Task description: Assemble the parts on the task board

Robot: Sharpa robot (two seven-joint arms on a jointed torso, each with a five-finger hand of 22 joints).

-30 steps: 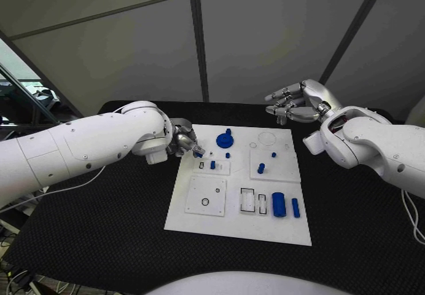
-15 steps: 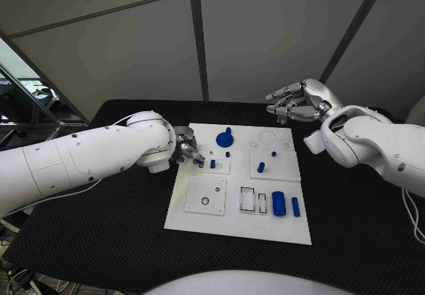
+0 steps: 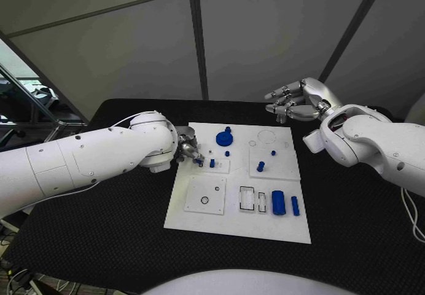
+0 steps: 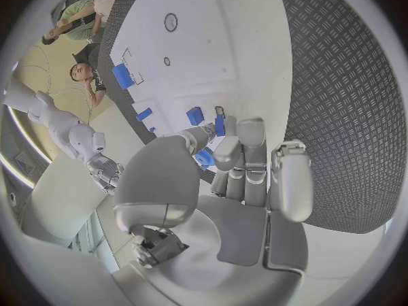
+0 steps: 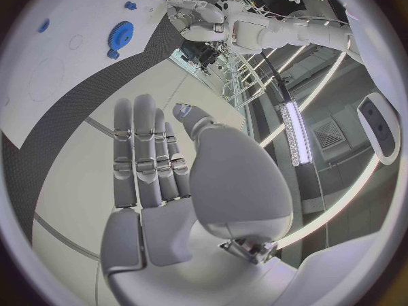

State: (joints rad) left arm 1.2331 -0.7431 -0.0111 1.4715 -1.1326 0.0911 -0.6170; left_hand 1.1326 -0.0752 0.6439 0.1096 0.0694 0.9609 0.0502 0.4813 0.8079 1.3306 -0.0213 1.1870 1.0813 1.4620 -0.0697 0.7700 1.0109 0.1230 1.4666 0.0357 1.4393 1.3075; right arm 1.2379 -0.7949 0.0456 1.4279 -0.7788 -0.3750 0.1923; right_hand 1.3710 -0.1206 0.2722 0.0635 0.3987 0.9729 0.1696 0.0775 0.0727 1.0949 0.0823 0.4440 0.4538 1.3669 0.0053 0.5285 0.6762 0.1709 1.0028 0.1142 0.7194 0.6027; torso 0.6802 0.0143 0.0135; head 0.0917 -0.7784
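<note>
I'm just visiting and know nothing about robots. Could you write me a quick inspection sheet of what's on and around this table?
Surface: black table, textured mat.
Job's things: white board in the middle; blue gear at its far end, blue cylinder and smaller blue parts on it.
Clutter: none on the table; loose cables on the floor at the near left.
Hands: left hand at the board's far left edge, fingers curled by a small blue part; whether it grips is unclear. Right hand raised beyond the board's far right corner, open, holding nothing.
Cables: white cable under the left arm; another by the right arm.
Surroundings: grey wall panels behind.
</note>
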